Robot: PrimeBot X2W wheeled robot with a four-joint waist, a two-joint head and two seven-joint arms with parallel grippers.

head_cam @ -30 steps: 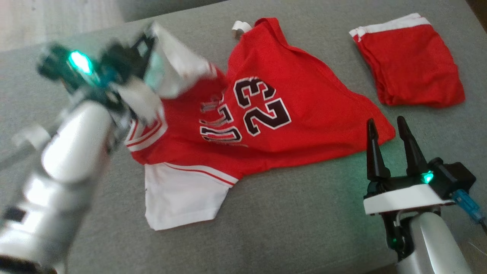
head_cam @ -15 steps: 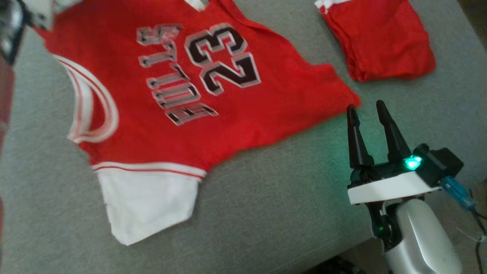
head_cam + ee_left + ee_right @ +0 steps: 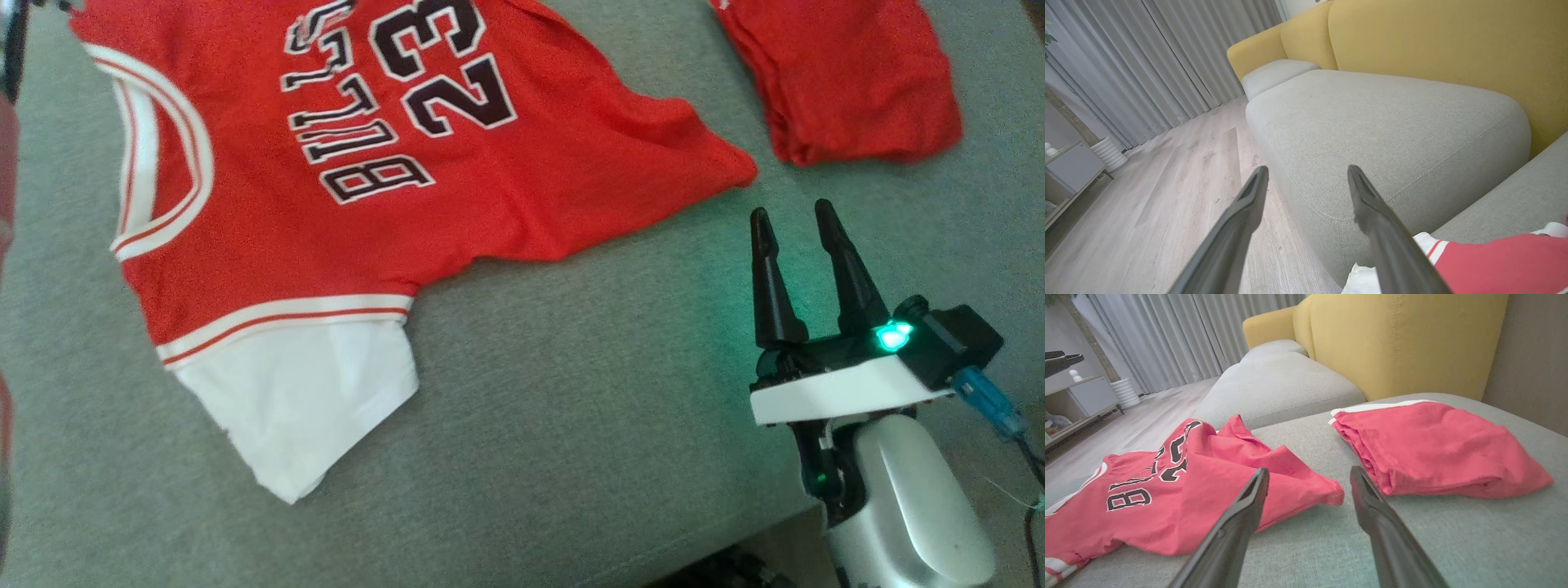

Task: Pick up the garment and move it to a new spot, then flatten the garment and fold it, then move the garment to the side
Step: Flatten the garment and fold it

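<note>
1. Jersey [image 3: 367, 204], red with a white sleeve and dark "BULLS 23" lettering, lies spread on the grey sofa seat [image 3: 571, 425]. In the head view its hem corner ends just ahead and left of the right hand [image 3: 790, 211], apart from the fingertips.
2. The right hand's two fingers stand apart with nothing between them, over bare cushion.
3. The right wrist view adds height. The hem ahead-left of this hand [image 3: 1309, 470] is rumpled into raised folds. Folded red shorts [image 3: 1437, 449] with a white band lie ahead-right, clear of the jersey [image 3: 1167, 498].
4. The left wrist view shows the left hand [image 3: 1307, 169], fingers spread and empty, pointing past the seat's rounded end. A red and white edge of the jersey [image 3: 1494, 261] sits beside its right finger. Whether they touch cannot be told.
5. Beyond both hands are a yellow backrest [image 3: 1392, 343], grey curtains [image 3: 1180, 335], pale wood floor [image 3: 1167, 196] and a low cabinet [image 3: 1081, 400].
</note>
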